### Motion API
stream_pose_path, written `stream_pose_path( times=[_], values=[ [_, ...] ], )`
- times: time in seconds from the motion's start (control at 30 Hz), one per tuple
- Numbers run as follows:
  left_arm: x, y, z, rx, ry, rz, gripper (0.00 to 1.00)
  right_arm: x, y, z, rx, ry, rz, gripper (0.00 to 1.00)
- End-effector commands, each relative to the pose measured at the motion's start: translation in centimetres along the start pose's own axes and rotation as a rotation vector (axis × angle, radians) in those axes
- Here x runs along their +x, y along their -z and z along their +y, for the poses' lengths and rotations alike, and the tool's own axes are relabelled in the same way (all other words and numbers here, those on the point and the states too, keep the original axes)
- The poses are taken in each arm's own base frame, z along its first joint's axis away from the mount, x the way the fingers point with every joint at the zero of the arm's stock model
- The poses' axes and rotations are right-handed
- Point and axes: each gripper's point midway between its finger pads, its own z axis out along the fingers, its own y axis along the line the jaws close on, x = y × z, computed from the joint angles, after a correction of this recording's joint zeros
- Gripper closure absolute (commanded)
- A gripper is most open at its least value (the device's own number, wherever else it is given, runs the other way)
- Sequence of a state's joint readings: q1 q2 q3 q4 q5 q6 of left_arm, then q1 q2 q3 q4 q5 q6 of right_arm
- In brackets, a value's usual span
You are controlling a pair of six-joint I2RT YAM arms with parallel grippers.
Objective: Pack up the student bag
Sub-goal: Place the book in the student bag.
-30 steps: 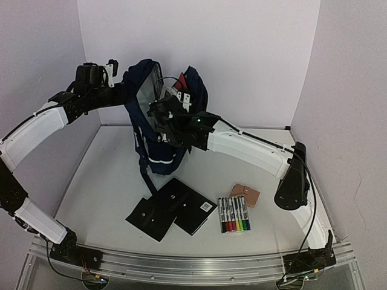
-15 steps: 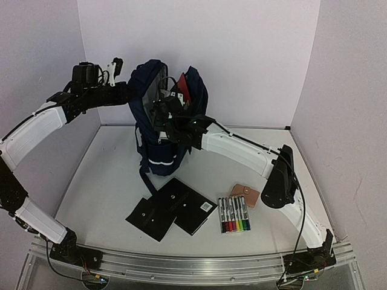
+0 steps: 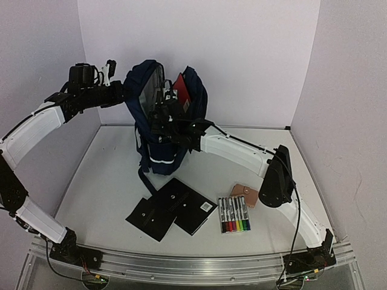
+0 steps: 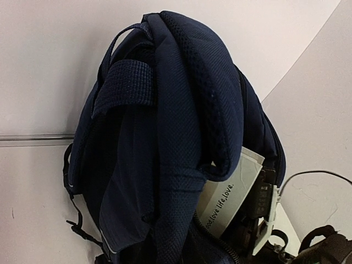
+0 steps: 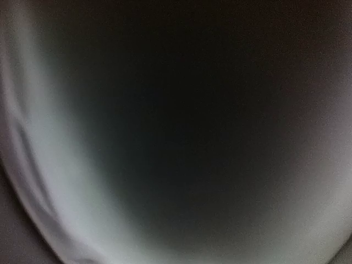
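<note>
Against lilac walls (image 3: 242,48), the student bag (image 3: 158,154), pinched by the left gripper (image 3: 120,90), could be tipped if snagged by the right gripper (image 3: 164,112), whose state cannot be told.

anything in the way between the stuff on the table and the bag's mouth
Yes: the right arm reaches into the mouth of the bag and fills most of it. A red book stands inside at the back. Nothing else visible blocks it.

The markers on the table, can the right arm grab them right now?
Probably not straight away: the right arm has its jaws inside the student bag. But the markers lie uncovered near its base, so once it backs out, the way looks free.
</note>
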State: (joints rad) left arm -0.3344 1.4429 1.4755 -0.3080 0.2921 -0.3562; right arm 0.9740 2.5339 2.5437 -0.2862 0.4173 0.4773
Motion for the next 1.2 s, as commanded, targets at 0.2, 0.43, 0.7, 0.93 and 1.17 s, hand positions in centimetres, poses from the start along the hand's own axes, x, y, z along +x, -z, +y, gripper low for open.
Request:
stream_pose_path(
  times=[0.2,0.43,0.7,0.93,1.17],
  values=[
    [-2.0,1.9,3.0,-0.072,0.084,-0.052,1.0,-12.6,9.2,-0.1,-0.035,0.081,-0.12,0.02],
    [-2.3,1.9,2.7,-0.055,0.076,-0.044,1.0,-11.4,8.6,-0.7,-0.006,0.094,-0.102,0.13],
    [-2.1,2.0,2.5,-0.05,0.071,-0.034,1.0,-8.6,8.1,2.9,-0.215,0.117,-0.014,0.29],
    [-1.6,2.1,2.4,-0.036,0.068,-0.023,1.0,-3.1,4.3,3.4,-0.254,0.136,0.068,0.45],
    [-0.9,2.2,1.5,0.022,0.057,0.0,1.0,0.1,0.5,2.4,-0.274,0.053,0.124,0.66]
  ],
)
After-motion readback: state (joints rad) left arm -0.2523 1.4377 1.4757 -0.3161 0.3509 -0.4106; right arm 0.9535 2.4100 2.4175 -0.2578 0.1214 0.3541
